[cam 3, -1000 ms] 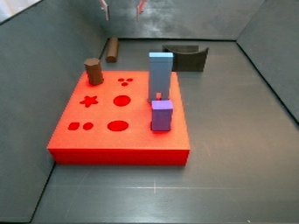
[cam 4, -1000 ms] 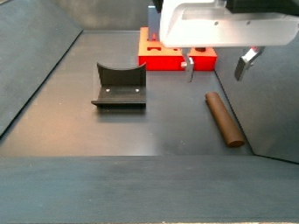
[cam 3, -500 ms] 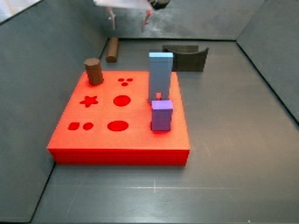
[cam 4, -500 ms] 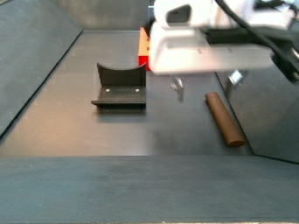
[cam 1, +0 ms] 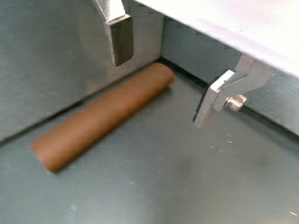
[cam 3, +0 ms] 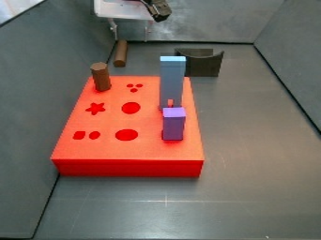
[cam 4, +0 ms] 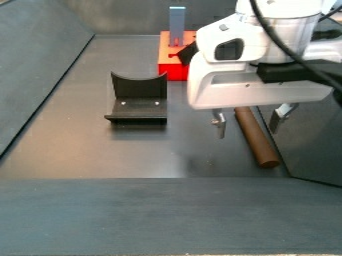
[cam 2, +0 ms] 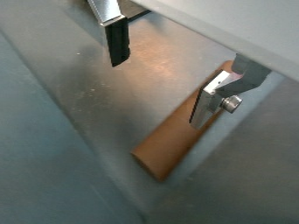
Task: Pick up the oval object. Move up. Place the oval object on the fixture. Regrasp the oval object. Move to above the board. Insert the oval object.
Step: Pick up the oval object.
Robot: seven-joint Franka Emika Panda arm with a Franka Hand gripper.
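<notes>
We are hovering the pincer [cam 1: 163, 66] over the oval peg [cam 1: 103, 115], fingers spread wide, one to each side of it and holding nothing. In both wrist views the silver fingers [cam 2: 114, 31] are standing clear of the peg [cam 2: 176, 137]; we see no contact. The peg is lying flat on the floor, close along a side wall, well apart from the board [cam 3: 126, 127].

In a side view the pincer [cam 4: 249, 122] is hanging low over the far end of the peg [cam 4: 258, 138], its body hiding part of it. In another side view the peg [cam 3: 119, 51] is showing by the back wall, beyond the board's far corner, with the pincer body [cam 3: 129, 9] above it.

Progress, as we are judging it: nothing is finished. The pickup is only being lined up; the peg is not gripped or lifted. The fixture [cam 4: 135, 98] [cam 3: 201, 61] is sitting empty in the middle of the floor, also seen behind the board. We are counting everything as left to do: grasp, lift, set on the fixture, regrasp, carry above the board, insert.

A stubby brown cylinder [cam 3: 100, 76], a blue block [cam 3: 172, 78] and a purple block [cam 3: 174, 123] are standing on the board.
</notes>
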